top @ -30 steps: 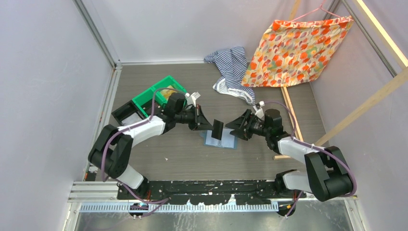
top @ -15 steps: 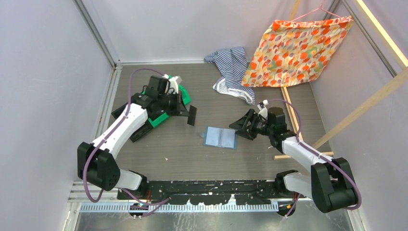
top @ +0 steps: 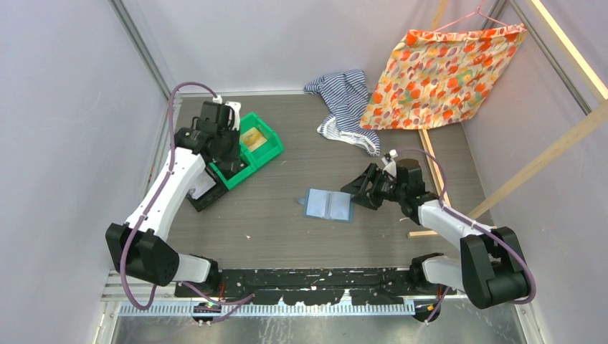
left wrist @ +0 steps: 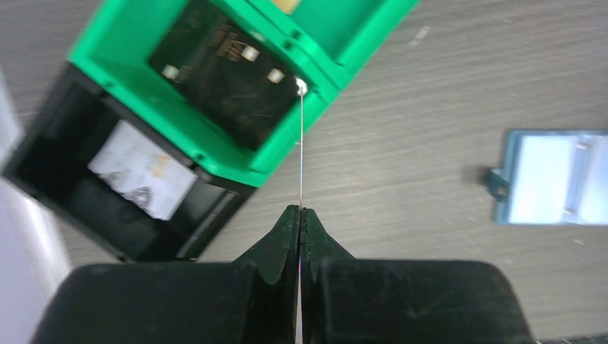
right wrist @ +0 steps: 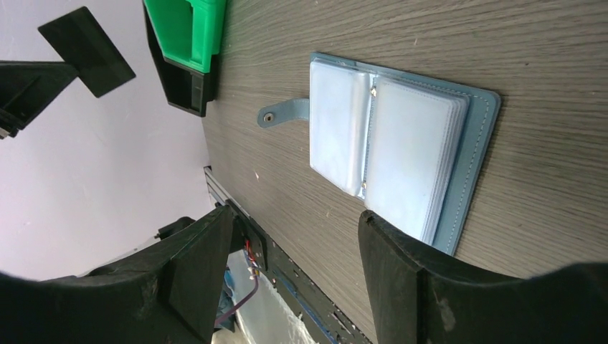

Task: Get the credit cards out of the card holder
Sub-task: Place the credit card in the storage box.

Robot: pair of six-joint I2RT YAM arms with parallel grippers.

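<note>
Pinching one credit card [left wrist: 301,154] in the left gripper [left wrist: 300,212], fingertips pressed tight together on its near edge. Seen edge-on from the left wrist, so only as a thin bright line. Seen from the right wrist as a flat black rectangle [right wrist: 86,50] held up in the air. Holding it upright over the rim of the green two-compartment bin [left wrist: 276,147], at the compartment nearer the arm bases.

Already lying flat in that compartment: dark cards [left wrist: 226,79] with small pale marks; cannot tell how many. In the farther compartment, something yellowish [top: 252,140]. Pushed up against the bin's near-left side, an open black box [left wrist: 86,136] with a white printed slip [left wrist: 143,168] inside. From above, hiding much of the near compartment behind the left wrist.

Lying open and flat on the grey wood-grain table [top: 287,236]: the slate-blue card holder [top: 328,206], well apart from the bin, between the two arms. Showing pale glossy plastic sleeves on both panels and a snap tab [right wrist: 281,113] sticking out toward the left arm's side. No card to be seen in the sleeves; they look empty.

Hovering at the holder's right edge with the right gripper [top: 361,192], jaws spread wide, gripping nothing. Just beside the holder; cannot tell whether touching.

Farther back on the table, a crumpled blue-and-white striped cloth [top: 344,97]. Beside it, an orange floral cloth [top: 444,72] hanging from the wooden frame at the right. Below that, a thin wooden strip [top: 427,154] lying along the table's right side, passing close behind the right wrist.
</note>
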